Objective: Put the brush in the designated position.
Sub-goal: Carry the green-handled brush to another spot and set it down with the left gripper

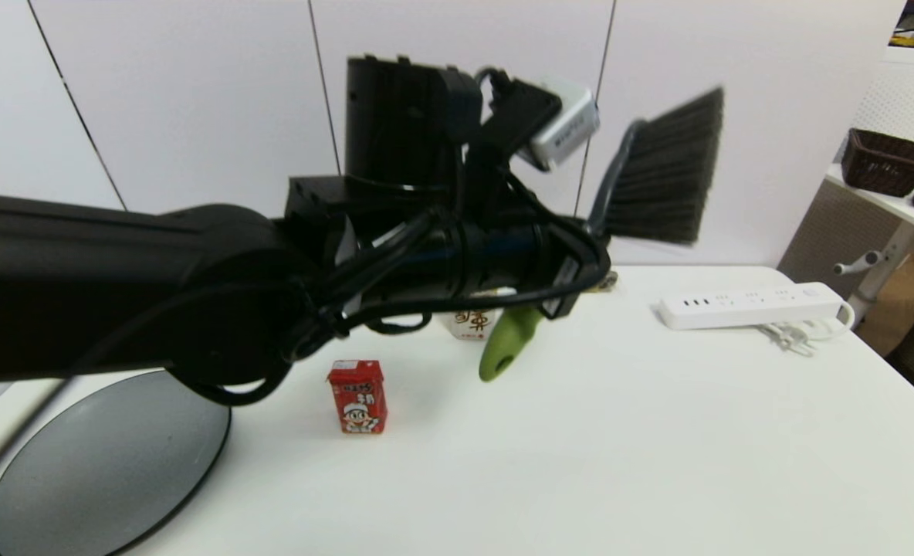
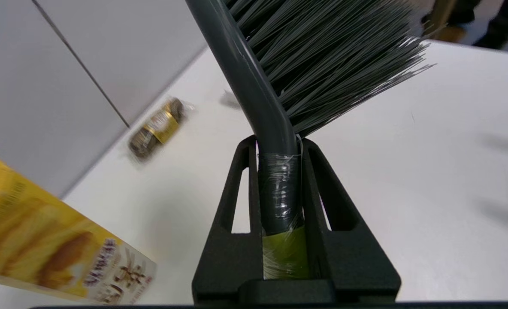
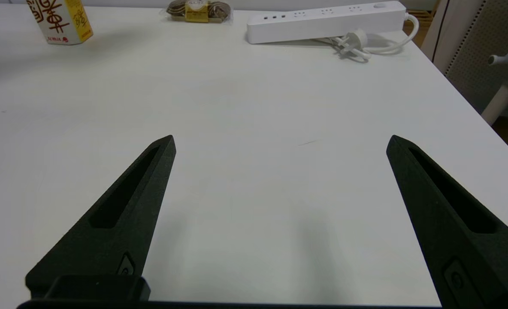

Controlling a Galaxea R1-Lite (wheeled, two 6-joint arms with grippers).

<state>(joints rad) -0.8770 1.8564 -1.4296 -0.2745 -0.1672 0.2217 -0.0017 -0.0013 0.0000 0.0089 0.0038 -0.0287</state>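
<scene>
A white table (image 1: pixel 580 463) fills my view, with pale wall panels behind it and a side desk off to the right. Nearest me on the left sits a dark round tray (image 1: pixel 110 463), partly overhanging the front edge. My right hand (image 3: pixel 279 141) hangs low over bare table on the right side, its fingers spread wide and holding nothing.

A little farther in stands a small red drink carton (image 1: pixel 357 396). Above it my left arm crosses the view, and my left hand (image 2: pixel 279 146) is pinching the brush (image 1: pixel 661 174) at the collar, between the lime-green handle and the dark head. The brush is off the table, handle end hanging down and bristles raised toward the wall.

So I judge the pickup done and the carry under way; setting the brush down is what remains, and I cannot tell where the designated spot lies.

Beyond the hand stand a yellow and white carton (image 3: pixel 59 19) and a wrapped snack (image 3: pixel 199 9) near the back edge, with a white power strip (image 1: pixel 750 303) toward the far right. The middle and right front of the table offer the most open room; the wall sits close behind the bristles, so swinging backward looks tight.
</scene>
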